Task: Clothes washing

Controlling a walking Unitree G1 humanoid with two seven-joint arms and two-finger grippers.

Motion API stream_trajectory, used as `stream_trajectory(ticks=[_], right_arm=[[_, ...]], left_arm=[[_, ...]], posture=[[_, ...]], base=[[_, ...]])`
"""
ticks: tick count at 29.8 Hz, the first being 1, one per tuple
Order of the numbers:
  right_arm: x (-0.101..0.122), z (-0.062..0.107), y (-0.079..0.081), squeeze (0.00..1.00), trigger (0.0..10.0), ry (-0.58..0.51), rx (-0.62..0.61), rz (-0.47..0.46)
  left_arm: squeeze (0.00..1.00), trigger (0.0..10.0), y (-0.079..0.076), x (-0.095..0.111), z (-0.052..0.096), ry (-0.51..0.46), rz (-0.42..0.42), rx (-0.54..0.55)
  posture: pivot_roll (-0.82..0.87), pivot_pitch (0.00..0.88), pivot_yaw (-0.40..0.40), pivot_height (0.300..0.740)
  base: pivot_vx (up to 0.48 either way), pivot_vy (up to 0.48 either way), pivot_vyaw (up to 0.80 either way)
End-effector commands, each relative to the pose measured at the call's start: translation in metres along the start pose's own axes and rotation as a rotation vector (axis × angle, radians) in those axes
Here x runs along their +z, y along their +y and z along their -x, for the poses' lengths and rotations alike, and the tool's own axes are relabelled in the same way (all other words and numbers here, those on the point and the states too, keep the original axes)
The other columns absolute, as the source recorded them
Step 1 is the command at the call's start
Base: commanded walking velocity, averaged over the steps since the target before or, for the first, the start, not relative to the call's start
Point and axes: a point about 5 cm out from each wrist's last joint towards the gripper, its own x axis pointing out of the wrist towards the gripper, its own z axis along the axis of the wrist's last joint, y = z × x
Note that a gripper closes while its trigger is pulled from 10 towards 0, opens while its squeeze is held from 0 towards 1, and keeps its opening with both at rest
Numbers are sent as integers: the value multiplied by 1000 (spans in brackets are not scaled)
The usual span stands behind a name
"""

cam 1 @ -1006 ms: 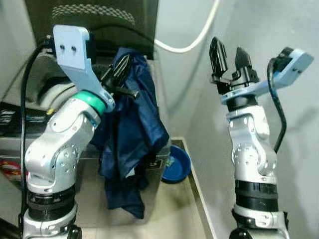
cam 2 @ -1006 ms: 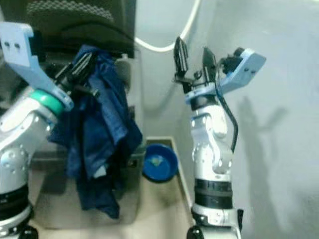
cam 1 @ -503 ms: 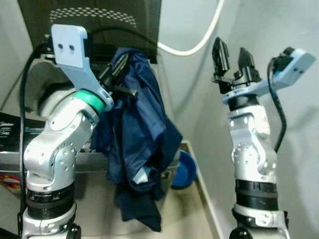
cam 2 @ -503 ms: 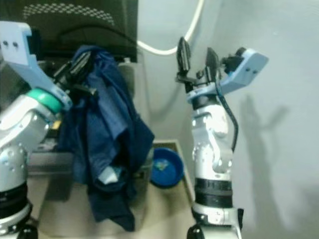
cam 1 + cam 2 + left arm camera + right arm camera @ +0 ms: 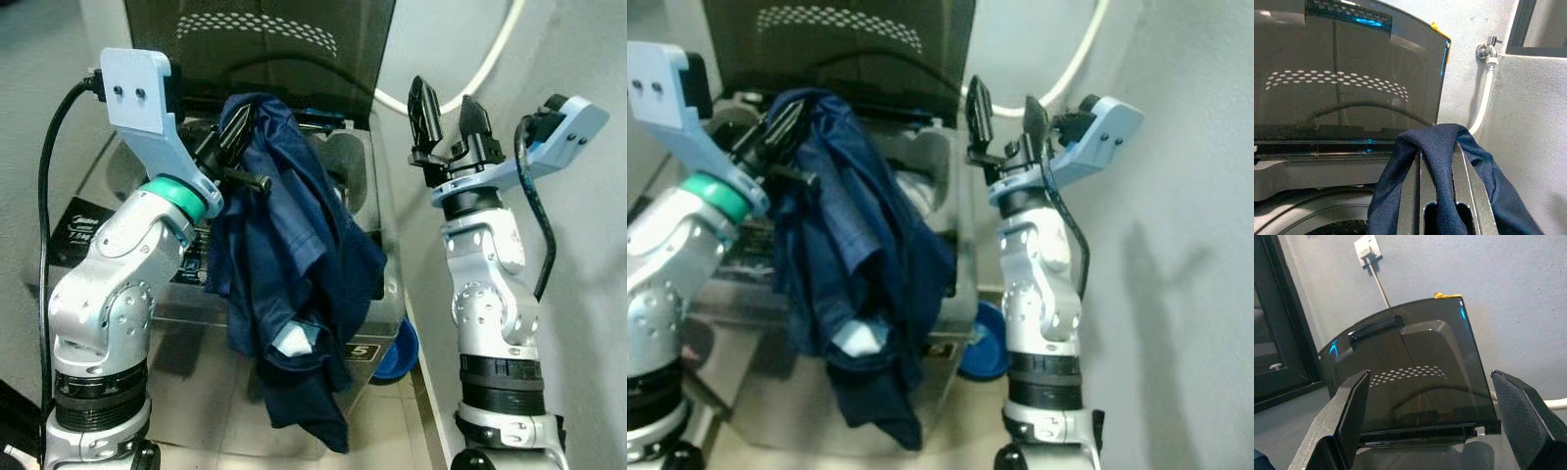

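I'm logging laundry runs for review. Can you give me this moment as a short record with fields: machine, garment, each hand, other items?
machine: top-loading washing machine, dark lid raised upright
garment: dark blue garment, hanging down over the machine's front
left hand: shut on the dark blue garment, held up above the machine's opening
right hand: open, holding nothing, raised beside the wall
other items: blue basin on the floor by the machine; white hose along the wall

You see two silver jointed arms with black bands low down. The left arm (image 5: 113, 294) wears a teal ring, and each wrist carries a pale blue bracket (image 5: 142, 98) fed by a black cable (image 5: 49, 196). Its long black fingers (image 5: 428, 113) are textured.
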Motion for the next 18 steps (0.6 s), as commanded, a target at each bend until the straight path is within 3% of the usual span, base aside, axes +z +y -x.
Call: stream_trajectory(ticks=[1, 8, 18], right_arm=[[-1, 3, -3, 0, 10000, 0, -15, 6], [-1, 2, -3, 0, 10000, 2, -10, 6], [-2, 2, -3, 0, 10000, 8, -5, 10]], left_arm=[[0, 10000, -2, 3, -1, -11, 0, -12], [0, 10000, -2, 3, -2, -11, -6, -7], [0, 10000, -3, 0, -2, 1, -20, -6]], posture=[[65, 40, -21, 740], [67, 35, -23, 740], [66, 33, -25, 740]], base=[[0, 480, 0], [0, 436, 0], [0, 0, 0]])
